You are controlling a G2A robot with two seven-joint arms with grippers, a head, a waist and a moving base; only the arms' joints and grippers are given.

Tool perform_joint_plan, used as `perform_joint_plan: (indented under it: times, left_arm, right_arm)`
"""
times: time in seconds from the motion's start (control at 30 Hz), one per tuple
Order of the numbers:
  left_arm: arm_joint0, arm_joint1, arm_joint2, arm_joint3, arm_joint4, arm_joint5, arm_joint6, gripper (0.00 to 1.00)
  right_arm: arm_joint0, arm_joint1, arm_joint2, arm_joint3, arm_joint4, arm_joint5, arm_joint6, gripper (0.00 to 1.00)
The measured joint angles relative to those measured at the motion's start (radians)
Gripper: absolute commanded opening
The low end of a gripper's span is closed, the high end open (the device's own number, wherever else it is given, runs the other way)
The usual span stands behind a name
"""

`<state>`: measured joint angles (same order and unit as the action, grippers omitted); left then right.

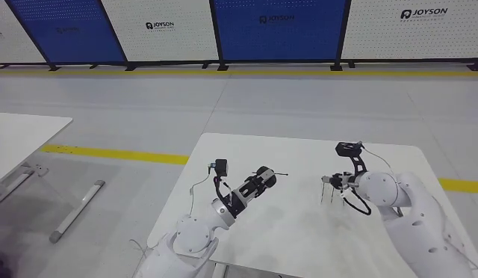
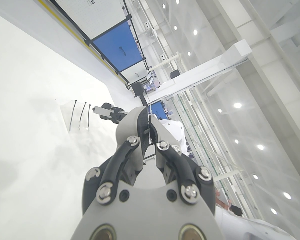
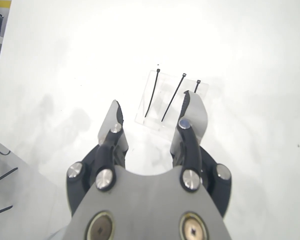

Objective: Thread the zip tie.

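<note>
1. Black zip tie (image 1: 281,175) is pinched in your left jaws, which are pressed together on the strap. A free length sticks out past the tips, above the worktop (image 1: 299,233), pointing towards the right arm.
2. I can't tell which end is clamped, head or tail. It's too thin to read in the top view, and the pads cover it in the left wrist view.
3. Right jaws are spread wide and hold nothing. They hang over the near edge of the clear holder (image 3: 150,119).
4. The holder carries three more ties (image 3: 173,96) side by side, heads at the end farther from the right jaws. The third is partly hidden behind one right finger.
5. The held tie and the right jaws are apart, with bare worktop between them in the top view. The strap touches nothing on that side.
6. Progress, my read: left pickup is done, right pickup isn't yet, threading hasn't started. No loop shows and the tail isn't in the head.
7. Left to do, as I judge it: pick a tie from the holder with your right jaws, line the tail up with the head slot, then feed it through. The strap is thin and floppy, so alignment is probably the hard part.
</note>
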<state>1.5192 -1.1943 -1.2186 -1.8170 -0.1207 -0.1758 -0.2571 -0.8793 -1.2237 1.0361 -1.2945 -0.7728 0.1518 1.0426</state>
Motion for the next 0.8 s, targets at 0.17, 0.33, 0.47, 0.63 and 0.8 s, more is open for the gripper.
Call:
perform_joint_plan:
  times: [0.17, 0.33, 0.47, 0.63, 0.8]
  left_arm:
    - [0.000, 0.000, 0.000, 0.000, 0.000, 0.000, 0.000, 0.00]
    - [0.000, 0.000, 0.000, 0.000, 0.000, 0.000, 0.000, 0.00]
    - [0.000, 0.000, 0.000, 0.000, 0.000, 0.000, 0.000, 0.00]
    - [0.000, 0.000, 0.000, 0.000, 0.000, 0.000, 0.000, 0.00]
    - [0.000, 0.000, 0.000, 0.000, 0.000, 0.000, 0.000, 0.00]
  right_arm:
    - [0.024, -0.011, -0.027, 0.046, -0.006, 0.046, 0.007, 0.47]
    - [0.048, -0.023, -0.055, 0.087, -0.015, 0.077, 0.006, 0.42]
    - [0.066, -0.032, -0.075, 0.115, -0.017, 0.079, 0.012, 0.38]
    - [0.096, -0.046, -0.099, 0.169, 0.000, 0.074, 0.021, 0.36]
    - [0.124, -0.058, -0.116, 0.220, 0.009, 0.076, 0.023, 0.36]
